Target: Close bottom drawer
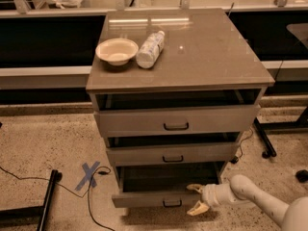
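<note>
The grey cabinet (180,57) has three drawers, all pulled out a little. The bottom drawer (159,198) is the lowest; it sticks out furthest, with a slim front panel and a small dark handle (172,204) at its centre. My gripper (197,198) comes in from the lower right on a white arm. Its two yellowish fingers (194,188) are spread apart, one above and one below the top edge of the drawer's front panel, just right of the handle. It holds nothing.
A cream bowl (117,50) and a lying plastic bottle (150,49) are on the cabinet top. A blue tape cross (88,174), cables and a black stand leg (47,200) lie on the floor to the left. A desk leg (264,138) stands to the right.
</note>
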You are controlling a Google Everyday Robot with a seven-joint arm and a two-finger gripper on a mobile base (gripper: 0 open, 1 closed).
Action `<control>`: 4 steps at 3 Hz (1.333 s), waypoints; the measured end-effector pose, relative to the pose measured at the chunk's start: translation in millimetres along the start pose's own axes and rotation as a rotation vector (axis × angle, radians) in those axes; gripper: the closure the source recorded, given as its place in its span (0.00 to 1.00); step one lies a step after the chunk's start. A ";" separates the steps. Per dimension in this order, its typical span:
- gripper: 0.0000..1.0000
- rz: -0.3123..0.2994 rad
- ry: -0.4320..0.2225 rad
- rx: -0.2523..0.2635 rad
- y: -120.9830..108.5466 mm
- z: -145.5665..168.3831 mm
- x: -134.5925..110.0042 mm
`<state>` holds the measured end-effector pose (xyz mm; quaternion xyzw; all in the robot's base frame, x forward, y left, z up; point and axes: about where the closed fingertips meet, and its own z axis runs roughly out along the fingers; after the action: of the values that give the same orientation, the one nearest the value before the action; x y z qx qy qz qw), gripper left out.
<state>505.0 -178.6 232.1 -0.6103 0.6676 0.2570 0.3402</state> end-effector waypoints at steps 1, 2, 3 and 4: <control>0.33 0.029 -0.051 -0.038 40.7 -8.6 -4.8; 0.36 0.060 -0.062 -0.070 71.5 -10.5 1.9; 0.46 0.074 -0.043 -0.100 88.0 2.0 22.6; 0.47 0.057 -0.021 -0.107 88.0 29.0 49.7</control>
<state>420.8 -177.6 169.2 -0.6057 0.6665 0.3080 0.3067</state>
